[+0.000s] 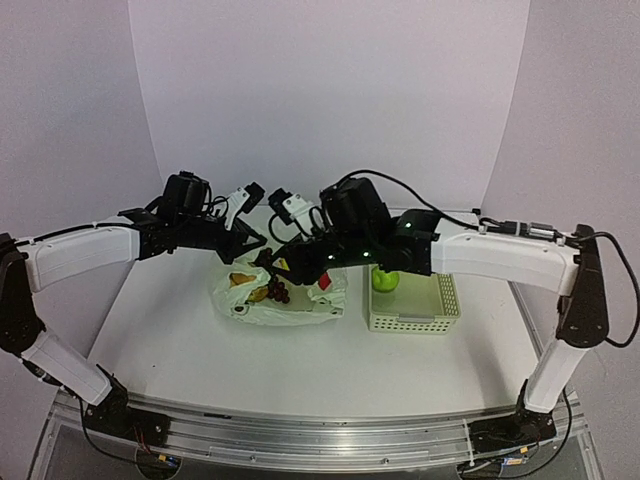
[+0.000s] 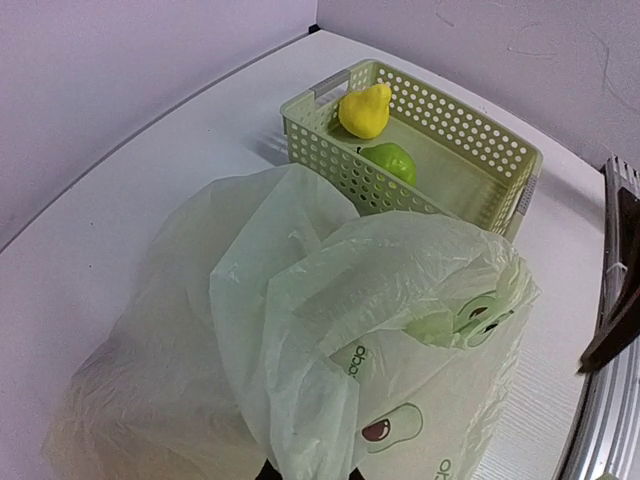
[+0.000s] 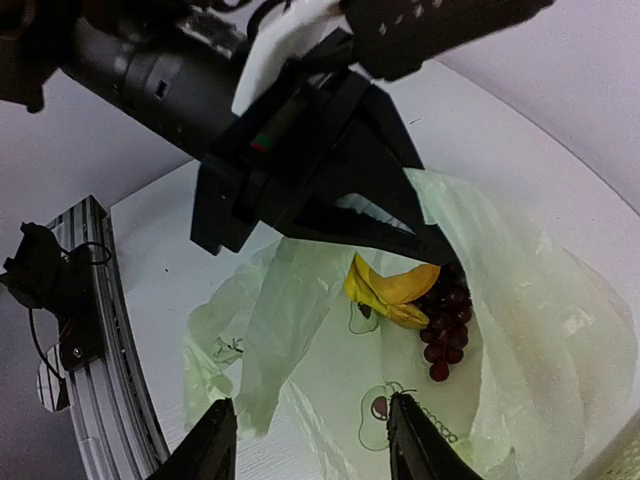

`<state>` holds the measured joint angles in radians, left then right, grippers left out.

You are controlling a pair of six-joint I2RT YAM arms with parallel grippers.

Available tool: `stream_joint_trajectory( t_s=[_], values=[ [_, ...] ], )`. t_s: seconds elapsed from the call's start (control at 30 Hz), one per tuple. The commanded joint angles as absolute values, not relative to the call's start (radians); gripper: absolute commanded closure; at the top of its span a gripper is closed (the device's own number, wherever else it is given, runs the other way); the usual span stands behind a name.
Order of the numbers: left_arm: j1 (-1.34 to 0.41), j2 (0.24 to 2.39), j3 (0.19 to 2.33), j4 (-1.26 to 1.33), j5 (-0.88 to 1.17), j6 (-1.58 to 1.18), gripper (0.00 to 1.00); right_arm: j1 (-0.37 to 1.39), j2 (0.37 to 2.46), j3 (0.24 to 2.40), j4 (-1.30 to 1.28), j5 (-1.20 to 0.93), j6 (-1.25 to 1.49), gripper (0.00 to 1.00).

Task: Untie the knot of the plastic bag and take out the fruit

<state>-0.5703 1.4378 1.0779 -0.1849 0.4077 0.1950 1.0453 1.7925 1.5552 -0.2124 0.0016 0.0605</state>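
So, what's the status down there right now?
Left end effector shut on plastic bag, holding it open. Right end effector open, above the mouth. Banana and grapes inside. Mouth looks clear.

Both arms carry white shells on their long links, the left arm (image 1: 80, 255) at nine o'clock and the right arm (image 1: 500, 255) at three, with black joints. A black cable (image 1: 430, 195) runs over the right arm, and green lights (image 1: 375, 256) dot its wrist. The right pincer (image 3: 310, 445) has matte black fingers.

Mid-frame, a thin pale green plastic bag (image 1: 290, 312) lies on the white counter (image 1: 180, 330).
Yellow, purple, red toy fruit (image 1: 277, 292) showing in it; perforated pale green basket (image 1: 430, 318) just right.
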Motion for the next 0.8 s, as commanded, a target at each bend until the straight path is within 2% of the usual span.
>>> stream_joint_trajectory(
  t_s=[0.0,0.17,0.43,0.53,0.67,0.73,0.77],
  values=[
    [-0.559,1.391,1.076,-0.197,0.417,0.154,1.0,1.021,1.928,1.612,-0.104,-0.029,0.118,0.58],
    [-0.551,1.379,1.054,-0.223,0.412,0.104,1.0,1.045,2.078,1.681,-0.099,0.081,0.083,0.66],
    [-0.504,1.383,1.05,-0.241,0.417,0.047,1.0,1.052,2.225,1.704,-0.099,0.138,0.099,0.67],
    [-0.502,1.367,1.029,-0.247,0.43,0.069,1.0,1.062,2.258,1.707,-0.1,0.152,0.089,0.64],
    [-0.502,1.341,0.991,-0.241,0.474,0.093,1.0,1.065,2.288,1.731,-0.089,0.173,0.085,0.55],
    [-0.502,1.332,0.973,-0.234,0.482,0.094,1.0,1.066,2.3,1.748,-0.075,0.187,0.066,0.42],
    [-0.502,1.33,0.966,-0.232,0.485,0.092,1.0,1.066,2.306,1.753,-0.067,0.205,0.059,0.33]
  ],
)
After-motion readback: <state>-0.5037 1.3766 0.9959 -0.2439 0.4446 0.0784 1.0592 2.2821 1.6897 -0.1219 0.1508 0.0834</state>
